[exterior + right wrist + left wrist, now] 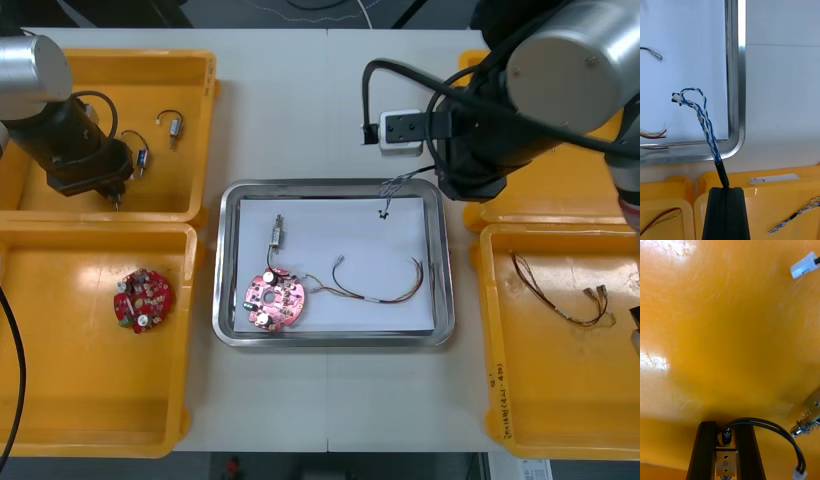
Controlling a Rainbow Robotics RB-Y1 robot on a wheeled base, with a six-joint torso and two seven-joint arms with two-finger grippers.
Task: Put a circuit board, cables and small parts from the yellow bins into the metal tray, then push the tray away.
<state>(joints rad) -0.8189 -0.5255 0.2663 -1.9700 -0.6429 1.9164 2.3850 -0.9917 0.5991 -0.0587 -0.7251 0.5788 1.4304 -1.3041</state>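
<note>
**Mid-stage of tray loading.** The metal tray (228,260), white inside, sits at the centre of the desk (300,110) between the yellow bins (540,380). It already holds three things:
- a round red circuit board (273,297);
- a small metal part (275,235), just beyond the board;
- a red and yellow cable (385,290), to the board's right.

The right tool (726,191) is closed on the black-sleeved end of a twisted blue and white cable (703,112). The cable's free end hangs over the white interior just inside the tray's far right corner and is not yet released.

The left tool (725,426), low in the far left yellow bin (185,180), is clamped on a second small metal part (725,462), which trails a looped black cable (790,435). Another metal part (809,419) lies just beside it.

**Judged progress:** the board, one cable and one part are delivered. The blue and white cable looks about to be set down, and the held part must be carried across to the tray. The tray push has not begun.
</note>
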